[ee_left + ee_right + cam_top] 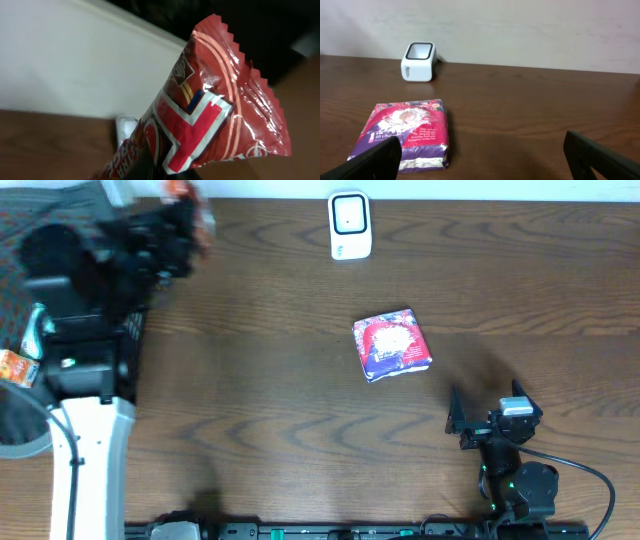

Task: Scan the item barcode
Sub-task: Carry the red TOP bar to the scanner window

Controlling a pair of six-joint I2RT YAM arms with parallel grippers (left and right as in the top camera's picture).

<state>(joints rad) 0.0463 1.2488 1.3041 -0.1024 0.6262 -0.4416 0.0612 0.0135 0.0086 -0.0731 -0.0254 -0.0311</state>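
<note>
Left wrist view is filled by a glossy red snack wrapper [215, 100], pinched at its lower end by the left gripper [178, 225], whose fingers are clamped tight on it. The crimped top stands free above the fingers. No barcode shows on the face turned to this camera, so the code may be on the far side. If so, presenting this side to the scanner [349, 225], which sits to the right of those fingers, would probably read nothing. The foil is slick and crinkled, so it could slide in the pinch or throw glare across the code. The right gripper [481, 142] hangs spread wide and empty. A red-and-purple pack [407, 132] lies just ahead of its left finger, between it and the scanner, and a careless reach could nudge it.
</note>
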